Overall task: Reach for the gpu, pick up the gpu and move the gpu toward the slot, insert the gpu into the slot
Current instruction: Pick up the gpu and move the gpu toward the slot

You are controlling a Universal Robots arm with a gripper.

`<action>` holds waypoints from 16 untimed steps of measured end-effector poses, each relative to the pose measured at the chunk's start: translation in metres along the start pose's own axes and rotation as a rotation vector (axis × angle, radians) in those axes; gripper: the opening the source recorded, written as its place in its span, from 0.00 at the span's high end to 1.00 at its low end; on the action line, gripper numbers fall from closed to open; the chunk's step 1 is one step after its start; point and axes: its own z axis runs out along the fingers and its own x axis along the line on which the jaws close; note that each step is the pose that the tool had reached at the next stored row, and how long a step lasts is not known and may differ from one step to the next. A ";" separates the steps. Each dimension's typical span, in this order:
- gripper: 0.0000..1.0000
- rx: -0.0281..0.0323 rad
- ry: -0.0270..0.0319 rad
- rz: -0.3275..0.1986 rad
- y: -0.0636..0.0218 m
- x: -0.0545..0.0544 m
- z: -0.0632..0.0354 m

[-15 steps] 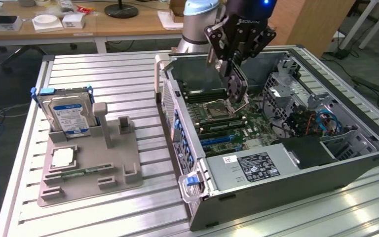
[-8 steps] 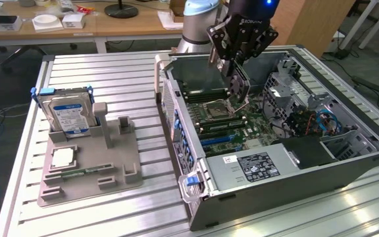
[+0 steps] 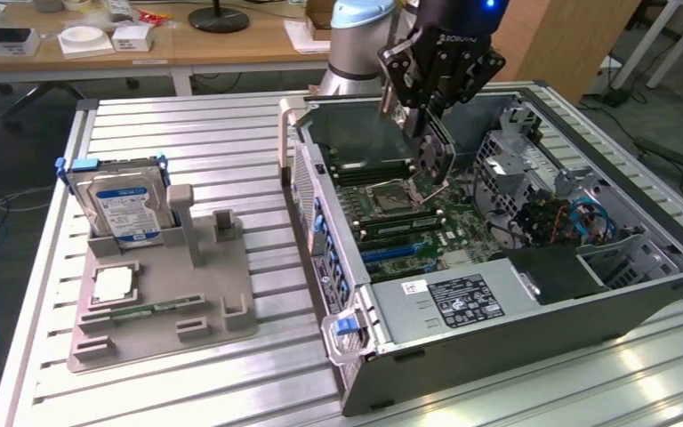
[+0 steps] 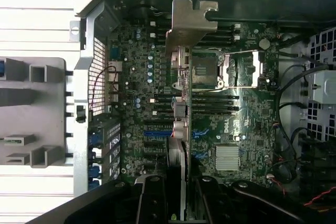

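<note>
My gripper (image 3: 434, 120) hangs over the open computer case (image 3: 317, 178), shut on the gpu (image 3: 436, 158). The card hangs on edge, above the green motherboard (image 3: 419, 218) near the processor socket (image 3: 386, 197). In the wrist view the gpu (image 4: 179, 93) shows edge-on between my fingers (image 4: 153, 198), its silvery bracket (image 4: 189, 22) at the far end. The blue slot (image 4: 156, 134) lies on the motherboard (image 4: 247, 124) beneath the card, crosswise to its line. In the exterior view the slot (image 3: 389, 253) sits lower on the board, nearer the power supply.
A grey fixture (image 3: 217, 294) on the slatted table holds a blue-labelled hard drive (image 3: 122, 209), a memory stick (image 3: 152, 311) and a small square chip (image 3: 114, 285). Inside the case are a power supply (image 3: 461, 298), drive cages (image 3: 508, 160) and cables (image 3: 567, 218).
</note>
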 end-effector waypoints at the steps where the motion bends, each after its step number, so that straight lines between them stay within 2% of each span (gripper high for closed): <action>1: 0.74 0.0001 0.0000 0.000 0.0000 -0.001 0.0000; 16: 0.74 0.0000 0.0000 0.000 0.0000 -0.010 -0.0001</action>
